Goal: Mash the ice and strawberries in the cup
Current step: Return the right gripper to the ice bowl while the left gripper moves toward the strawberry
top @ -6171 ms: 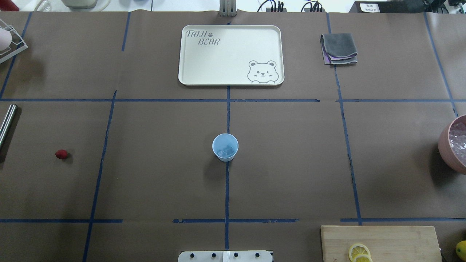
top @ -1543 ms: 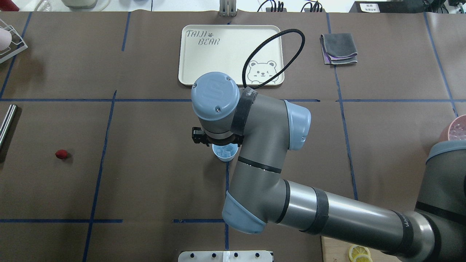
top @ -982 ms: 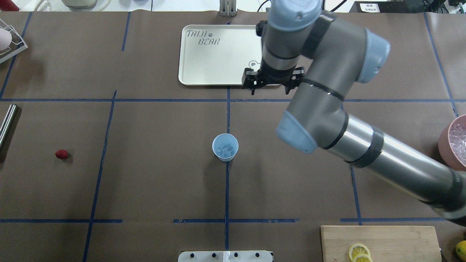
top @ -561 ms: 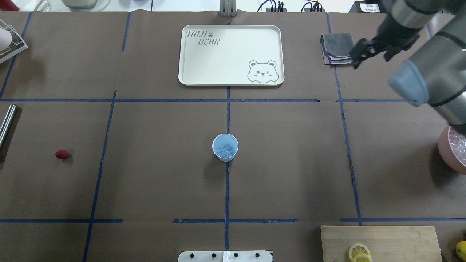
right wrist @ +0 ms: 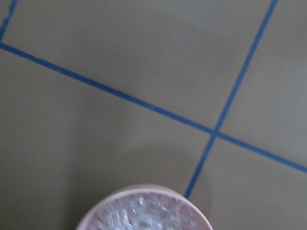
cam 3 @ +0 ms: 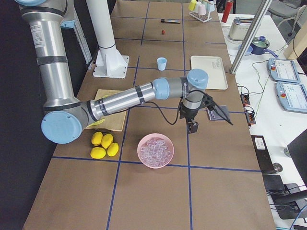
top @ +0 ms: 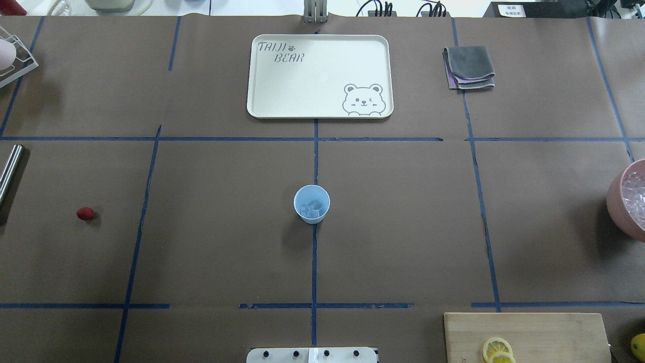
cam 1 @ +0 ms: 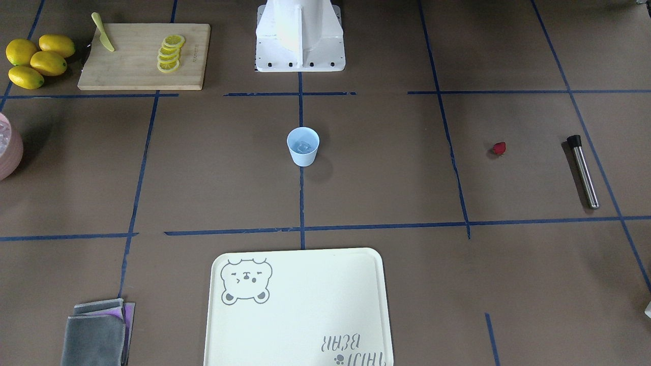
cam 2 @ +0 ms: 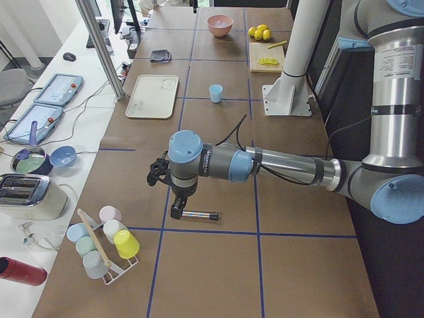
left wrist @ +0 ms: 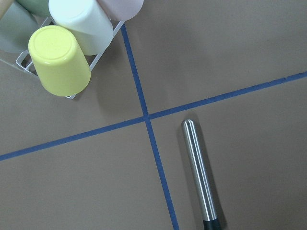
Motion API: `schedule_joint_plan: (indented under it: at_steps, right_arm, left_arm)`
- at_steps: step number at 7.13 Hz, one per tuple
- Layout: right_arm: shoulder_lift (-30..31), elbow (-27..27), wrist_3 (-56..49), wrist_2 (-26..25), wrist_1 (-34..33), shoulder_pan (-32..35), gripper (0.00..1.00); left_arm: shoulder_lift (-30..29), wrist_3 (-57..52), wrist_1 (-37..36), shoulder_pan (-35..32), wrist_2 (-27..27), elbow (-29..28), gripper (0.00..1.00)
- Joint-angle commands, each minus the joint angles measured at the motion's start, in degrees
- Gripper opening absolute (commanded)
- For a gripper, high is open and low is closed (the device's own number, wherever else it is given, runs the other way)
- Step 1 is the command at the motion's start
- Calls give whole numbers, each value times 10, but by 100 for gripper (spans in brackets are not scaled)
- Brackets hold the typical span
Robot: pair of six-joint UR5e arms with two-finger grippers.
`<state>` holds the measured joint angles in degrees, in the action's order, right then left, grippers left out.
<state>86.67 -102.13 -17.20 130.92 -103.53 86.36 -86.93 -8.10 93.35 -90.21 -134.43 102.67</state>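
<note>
**Ice in cup, strawberry outside**

Far left, left claw hangs over steel rod; its jaws are open. Strawberry lies on tabletop, well left of centre cup holding ice. Right claw beside pink bowl; jaws likewise open.

Cup mid-table, ice inside, strawberry far left, tray behind, bowl far right
</note>
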Motion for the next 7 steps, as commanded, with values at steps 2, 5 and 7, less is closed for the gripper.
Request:
schedule_joint_plan:
  at_steps: [2,5,7]
  right_arm:
    - [132,-7,-23,-1,3,54,99]
    - [153,-8,54,-1,83,54,99]
    - [156,-8,57,-1,93,54,99]
  left_arm:
    - [-18,23,13,62,0,8,100]
    - [-20,251,18,156,6,80,100]
    - [-1,321,74,207,29,81,100]
